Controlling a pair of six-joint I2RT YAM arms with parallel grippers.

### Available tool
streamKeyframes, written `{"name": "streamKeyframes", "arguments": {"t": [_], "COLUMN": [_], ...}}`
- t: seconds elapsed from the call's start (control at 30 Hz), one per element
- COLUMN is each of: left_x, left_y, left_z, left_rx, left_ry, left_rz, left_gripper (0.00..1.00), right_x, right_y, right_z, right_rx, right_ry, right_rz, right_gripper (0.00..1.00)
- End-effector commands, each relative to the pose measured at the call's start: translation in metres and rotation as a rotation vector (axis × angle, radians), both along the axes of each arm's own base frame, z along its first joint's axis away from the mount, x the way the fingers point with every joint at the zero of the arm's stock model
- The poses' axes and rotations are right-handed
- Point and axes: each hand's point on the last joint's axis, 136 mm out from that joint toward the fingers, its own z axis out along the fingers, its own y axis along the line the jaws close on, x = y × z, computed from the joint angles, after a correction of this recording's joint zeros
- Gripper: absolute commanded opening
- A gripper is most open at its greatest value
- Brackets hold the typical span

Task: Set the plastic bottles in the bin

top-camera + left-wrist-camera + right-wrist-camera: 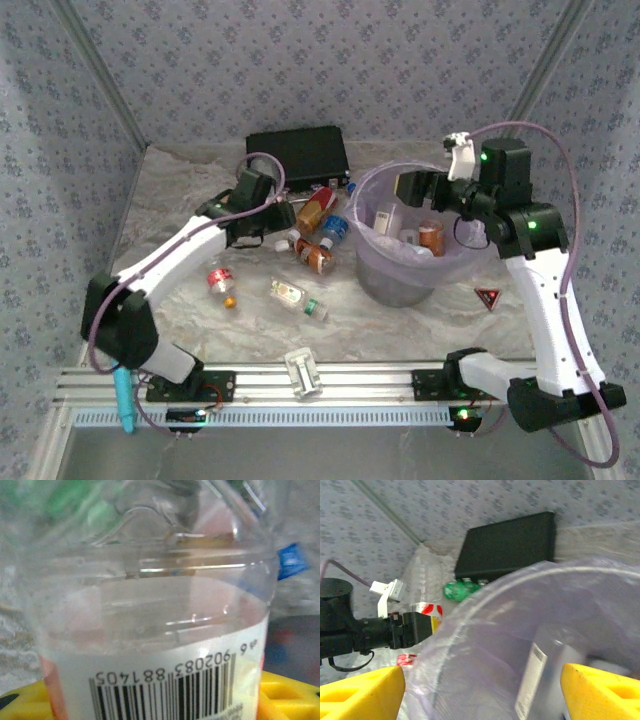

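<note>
Marbled table, patterned walls. Left of the bin, your left gripper jaws clamp a clear bottle; above the bin, right gripper jaws stand wide, empty.

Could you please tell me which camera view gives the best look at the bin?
The top external view: the whole bin is in frame, its lavender liner open with several bottles inside. The right wrist view sits close to part of the liner's rim and wall, too near to show the bin's shape.
</note>
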Motion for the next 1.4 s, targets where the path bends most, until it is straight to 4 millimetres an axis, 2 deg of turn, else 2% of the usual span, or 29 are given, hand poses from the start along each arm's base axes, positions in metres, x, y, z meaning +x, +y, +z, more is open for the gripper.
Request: {"name": "streamKeyframes", "arguments": {"t": [0.0,0.07,0.2,0.37,0.5,0.67,0.87,1.0,1.13,1.2,1.23,1.3,1.37], "left_x": [-0.009,-0.022,-0.05,-0.073,-0.086,-0.092,-0.095,-0.092,-0.089,-0.089,-0.089,-0.089,-0.089], "left_y": [-0.019,-0.032,-0.05,-0.068,-0.082,-0.091,-0.104,-0.105,-0.105,-0.106,-0.106,-0.105,-0.103], "left_z": [0.057,0.082,0.116,0.127,0.138,0.149,0.146,0.141,0.141,0.14,0.14,0.14,0.14], "left_rx": [-0.092,-0.193,-0.36,-0.479,-0.536,-0.582,-0.576,-0.567,-0.566,-0.567,-0.567,-0.567,-0.558], "left_ry": [-0.192,-0.29,-0.439,-0.46,-0.486,-0.508,-0.491,-0.48,-0.479,-0.469,-0.468,-0.466,-0.469], "left_rz": [-0.19,-0.287,-0.433,-0.557,-0.642,-0.691,-0.735,-0.725,-0.714,-0.715,-0.714,-0.704,-0.695], "left_gripper": [0.44,0.41,0.39,0.39,0.39,0.38,0.38,0.38,0.39,0.4,0.43,0.57,0.83], "right_x": [0.002,0.004,0.008,0.011,0.018,0.036,0.046,0.053,0.056,0.056,0.057,0.057,0.057], "right_y": [0.033,0.054,0.095,0.142,0.163,0.17,0.181,0.178,0.176,0.176,0.176,0.176,0.175], "right_z": [0.027,0.031,0.037,0.044,0.041,0.022,0.011,0.011,0.008,0.009,0.009,0.011,0.016], "right_rx": [0.063,0.062,0.075,0.131,0.148,0.112,0.132,0.152,0.155,0.159,0.159,0.162,0.162], "right_ry": [-0.058,-0.07,-0.084,-0.086,-0.073,-0.037,-0.001,0.007,0.017,0.014,0.014,0.009,0.0], "right_rz": [0.106,0.158,0.257,0.385,0.439,0.411,0.425,0.396,0.382,0.383,0.38,0.382,0.384], "right_gripper": [0.84,0.86,0.92,0.98,1.0,1.0,0.97,0.77,0.62,0.59,0.58,0.56,0.55]}}
